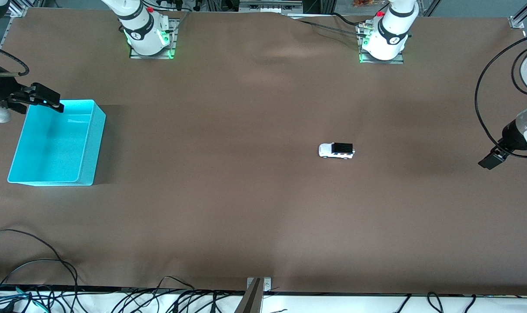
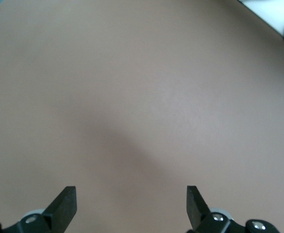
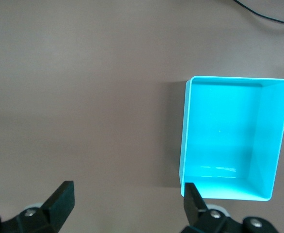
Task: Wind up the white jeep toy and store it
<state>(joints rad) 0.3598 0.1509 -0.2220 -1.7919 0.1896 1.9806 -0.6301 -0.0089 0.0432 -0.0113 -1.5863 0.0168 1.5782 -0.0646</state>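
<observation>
A: On the brown table cover, roughly mid-table and toward the left arm's end, sits the white jeep toy (image 1: 336, 151). Wheels down, untouched. Long axis runs along the table's length, from one arm's end toward the other; black roof section at the end facing the left arm.

B: Which arm is nearer?

A: Left. The left gripper (image 1: 489, 162) hangs over bare cover at its own end of the table, well apart from the jeep. From it, the jeep lies toward the middle of the table. The left wrist view shows the left gripper's fingers (image 2: 64, 205) spread wide with nothing between them, only brown cover below.

B: And the right?

A: The right gripper (image 1: 50, 101) hangs over the rim of the turquoise bin (image 1: 88, 143) at the right arm's end, also wide and empty per its wrist view. It waits; the bin is well apart from the jeep.

B: Materials?

A: Jeep looks like hard moulded plastic: boxy, smooth white body, ribbed-looking black roof, small black wheels. Bin is a rectangular open-top box with thin glossy walls, empty. Cover is matte and slightly wrinkled.

B: Judgement for the approach?

A: Probably close across the narrow width, jaws square to the long axis. It is small and free-rolling, so a nudge could send it off.
</observation>
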